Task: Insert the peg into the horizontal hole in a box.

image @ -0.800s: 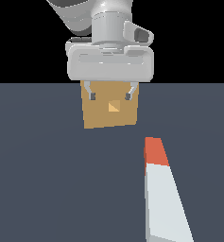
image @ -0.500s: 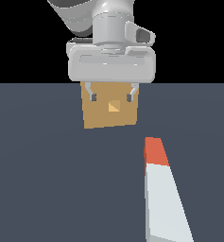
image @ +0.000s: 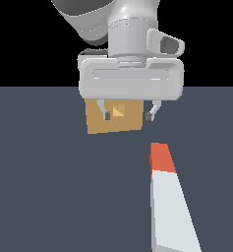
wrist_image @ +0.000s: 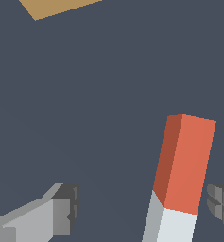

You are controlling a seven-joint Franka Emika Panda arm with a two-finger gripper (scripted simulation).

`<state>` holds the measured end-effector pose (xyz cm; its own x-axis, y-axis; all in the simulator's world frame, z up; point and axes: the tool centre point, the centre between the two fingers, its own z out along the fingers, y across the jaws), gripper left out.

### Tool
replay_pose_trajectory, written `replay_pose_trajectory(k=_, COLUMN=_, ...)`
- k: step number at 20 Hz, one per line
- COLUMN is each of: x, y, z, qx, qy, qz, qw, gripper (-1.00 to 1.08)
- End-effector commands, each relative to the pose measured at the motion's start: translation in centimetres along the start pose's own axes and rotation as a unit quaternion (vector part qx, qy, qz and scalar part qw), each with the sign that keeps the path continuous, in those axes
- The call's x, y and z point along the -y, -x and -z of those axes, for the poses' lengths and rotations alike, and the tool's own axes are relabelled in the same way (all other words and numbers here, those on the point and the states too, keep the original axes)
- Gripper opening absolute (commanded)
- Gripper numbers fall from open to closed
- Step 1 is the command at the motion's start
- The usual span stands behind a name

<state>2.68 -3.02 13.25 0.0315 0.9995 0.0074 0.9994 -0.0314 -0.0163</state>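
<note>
And here's the Panda's gripper (image: 128, 116) hanging above the dark grey floor (image: 44, 187), jaws spread wide and holding nothing at all. In the exterior view its two dark-tipped fingers (image: 107, 115) dangle in front of the tan box (image: 101, 125), which stands behind the gripper with its face toward the camera. The small square hole (image: 119, 111), lighter orange inside, shows right between the two fingertips in that view. Now the peg (image: 170, 206): it lies flat on the floor, well nearer the camera than the box, toward the exterior view's right. Its short orange-red end (image: 161, 157) points toward the box, while the long pale grey-white length runs back to the lower edge of the picture. Peg and box are well apart, with bare floor between them. Over to the wrist view: the orange-red end (wrist_image: 188, 163) of the peg (wrist_image: 172, 229) sits between the open fingers, much closer to one finger (wrist_image: 222, 204) than to the other finger (wrist_image: 61, 212), and touching neither that can be seen. A corner of the box (wrist_image: 54, 7) peeks in at the frame's edge, far from the peg's tip. The peg is untouched and not yet lifted.
</note>
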Motion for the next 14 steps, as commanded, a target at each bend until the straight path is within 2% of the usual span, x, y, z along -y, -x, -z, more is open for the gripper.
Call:
replay_pose_trajectory(k=1, x=-1.0, y=1.9, z=-1.0, qx=0.001, qy=0.001, qz=-0.017, qw=0.9999, gripper=1.00)
replay_pose_trajectory(k=8, x=-3.9, y=7.5, z=-3.9, qx=0.003, qy=0.005, qz=-0.066, qw=0.9978, gripper=1.00)
replay_pose_trajectory(k=14, x=-5.2, y=10.5, z=-5.3, qx=0.003, qy=0.008, qz=-0.091, qw=0.9958, gripper=1.00)
